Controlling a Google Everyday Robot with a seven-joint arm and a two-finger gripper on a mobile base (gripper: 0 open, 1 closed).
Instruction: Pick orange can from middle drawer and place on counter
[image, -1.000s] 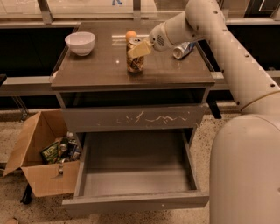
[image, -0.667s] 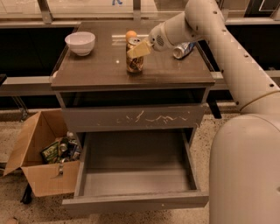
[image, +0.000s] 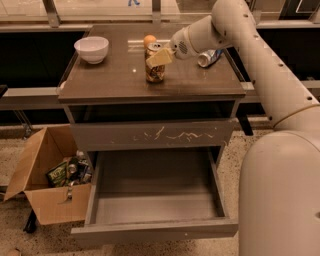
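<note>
The orange can (image: 155, 71) stands upright on the counter (image: 115, 75), near its middle. My gripper (image: 157, 57) is at the can's top, reaching in from the right, and covers part of its upper half. The drawer (image: 155, 231) is pulled out at the bottom of the cabinet and its inside is bare. A drawer front with white scratch marks (image: 152, 135) sits shut above it.
A white bowl (image: 91, 49) stands at the counter's back left. A round orange ball (image: 149, 40) lies just behind the can. A dented blue-and-silver can (image: 209, 57) lies at the back right, under my arm. An open cardboard box (image: 50, 185) with trash is on the floor at left.
</note>
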